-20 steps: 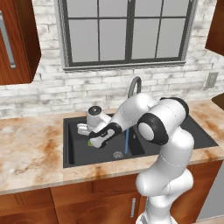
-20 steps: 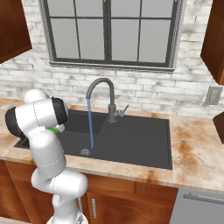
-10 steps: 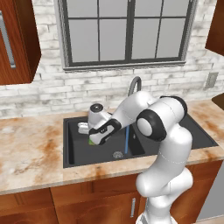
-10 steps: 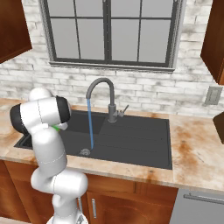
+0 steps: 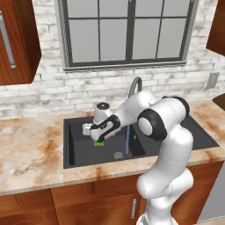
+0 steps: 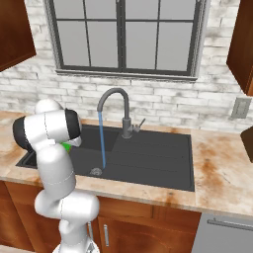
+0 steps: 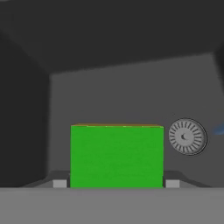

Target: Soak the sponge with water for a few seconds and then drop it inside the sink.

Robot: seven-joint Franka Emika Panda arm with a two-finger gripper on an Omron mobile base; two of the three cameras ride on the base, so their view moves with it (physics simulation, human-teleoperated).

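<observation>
sponge [image 7: 117, 155] btm hidden betw. fingertips [image 7: 60, 183]

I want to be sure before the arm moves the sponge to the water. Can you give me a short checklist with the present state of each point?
1. Sponge sits between the fingertips of the hand: ok.
2. Water is running from the faucet: ok.
3. Sponge is under the stream: not ok; it is off to one side of it.
4. Hand is over the sink basin: ok.
5. Drain is uncovered: ok.
6. Grip firmness: cannot tell.
</observation>
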